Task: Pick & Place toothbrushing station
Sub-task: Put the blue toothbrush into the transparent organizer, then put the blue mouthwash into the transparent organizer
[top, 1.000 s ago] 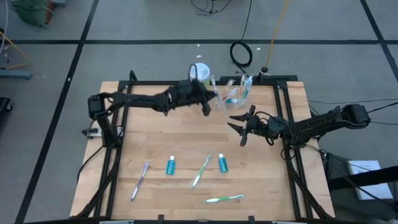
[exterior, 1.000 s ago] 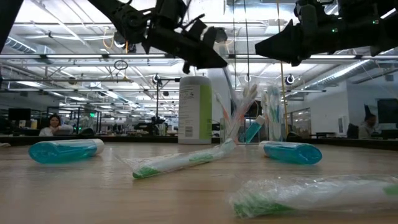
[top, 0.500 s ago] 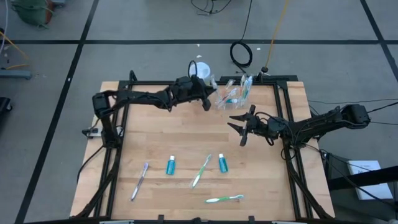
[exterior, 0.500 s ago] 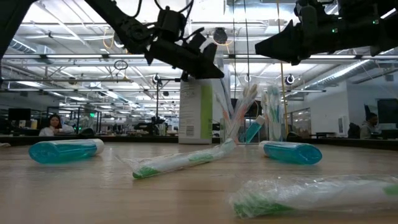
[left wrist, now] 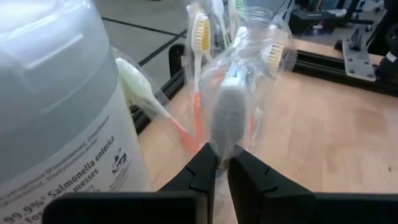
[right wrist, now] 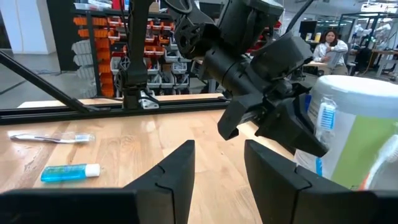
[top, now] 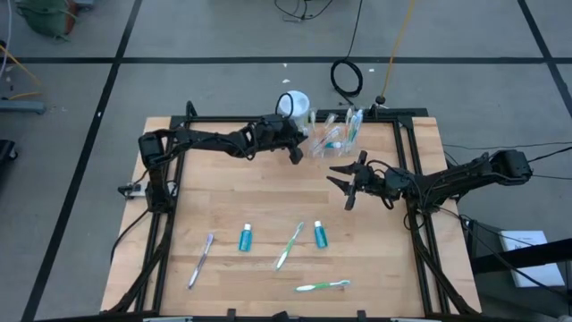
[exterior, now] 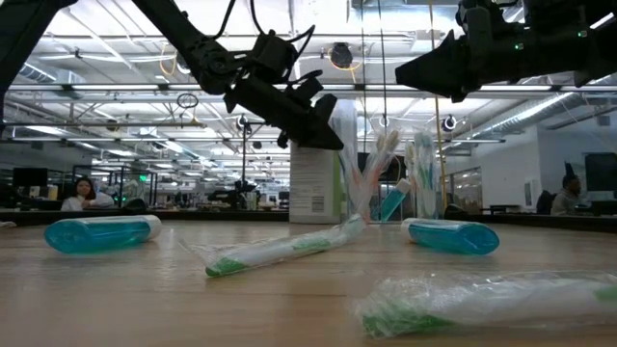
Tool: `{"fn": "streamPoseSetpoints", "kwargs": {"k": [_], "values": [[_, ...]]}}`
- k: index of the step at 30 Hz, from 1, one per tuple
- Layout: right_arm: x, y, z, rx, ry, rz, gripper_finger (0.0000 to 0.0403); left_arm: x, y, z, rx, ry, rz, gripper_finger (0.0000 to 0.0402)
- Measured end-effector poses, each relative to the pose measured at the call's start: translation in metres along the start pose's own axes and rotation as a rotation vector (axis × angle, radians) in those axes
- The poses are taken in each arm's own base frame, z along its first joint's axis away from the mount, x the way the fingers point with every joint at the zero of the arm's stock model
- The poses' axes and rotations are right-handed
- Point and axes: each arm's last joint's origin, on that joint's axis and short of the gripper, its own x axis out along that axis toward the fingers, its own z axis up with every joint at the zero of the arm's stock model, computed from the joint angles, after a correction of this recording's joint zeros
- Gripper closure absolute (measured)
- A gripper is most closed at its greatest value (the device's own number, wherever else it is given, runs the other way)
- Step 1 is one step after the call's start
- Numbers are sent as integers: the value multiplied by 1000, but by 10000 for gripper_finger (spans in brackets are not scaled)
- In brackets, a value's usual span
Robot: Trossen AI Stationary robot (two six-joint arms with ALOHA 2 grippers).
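The toothbrushing station [top: 333, 136] is a clear holder at the table's far right, with several brushes and a tube upright in it. It also shows in the low view [exterior: 390, 188]. My left gripper [top: 298, 154] reaches level toward it from the left, close beside a white canister [top: 294, 105]. It is shut on a wrapped toothbrush [left wrist: 224, 118] whose head is among the station's brushes. My right gripper [top: 345, 184] hangs open over the table's right middle, nothing between its fingers [right wrist: 180, 174]. My left gripper pinches the wrapped toothbrush's neck between its two fingertips. The fingers come almost level, slanting slightly down, from the table's left, and lie across the brush. The brush stands about upright in them, head up, at the station.
Near the front edge lie a purple toothbrush [top: 200, 259], a blue tube [top: 244, 238], a green wrapped toothbrush [top: 289, 245], another tube [top: 320, 234] and a second green brush [top: 322, 286]. The table's middle is bare wood. People sit in the room beyond.
My left gripper has come down and gone toward the table's far right, closer to the station, tipping a little downward. In the low view the white canister now stands a little nearer the station.
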Motion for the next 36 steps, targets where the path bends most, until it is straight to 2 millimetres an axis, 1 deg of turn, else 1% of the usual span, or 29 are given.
{"fn": "streamPoseSetpoints", "kwargs": {"k": [5,13,17,24,33,36], "values": [[0,0,0,0,0,0,271,0,0,0,25,2,-1,339],[0,0,1,4,-9,0,271,0,-10,1,44,-16,-24,288],[0,0,1,5,-9,0,271,0,-10,1,43,-11,-20,269],[0,0,1,5,-9,-1,271,0,-10,1,17,-16,-16,264],[0,0,0,3,-4,0,271,0,-10,-6,23,56,-14,263],[0,0,0,3,-4,0,271,-2,-11,-5,24,67,-13,263]]}}
